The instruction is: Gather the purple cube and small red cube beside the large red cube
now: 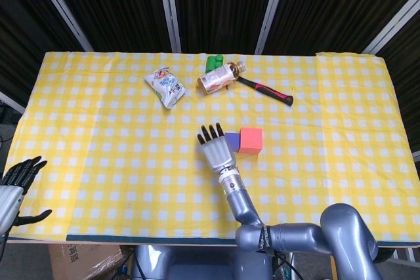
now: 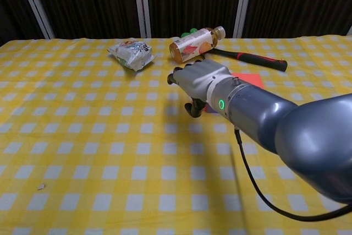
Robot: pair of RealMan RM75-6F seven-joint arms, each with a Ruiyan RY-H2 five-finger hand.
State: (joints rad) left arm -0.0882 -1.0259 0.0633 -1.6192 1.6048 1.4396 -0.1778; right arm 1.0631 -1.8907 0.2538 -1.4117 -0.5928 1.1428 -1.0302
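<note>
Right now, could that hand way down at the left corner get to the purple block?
Probably not: the left hand sits off the table's near-left corner, far from the purple cube, and the right hand is right beside the cube.

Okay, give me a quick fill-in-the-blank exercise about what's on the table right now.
1. The purple cube sits right against the large ____ cube.
2. The bottle lies on its ____ near the hammer.
3. The right hand holds ____, fingers spread.
4. The tablecloth is checked white and ____.

Missing words: red; side; nothing; yellow
</note>
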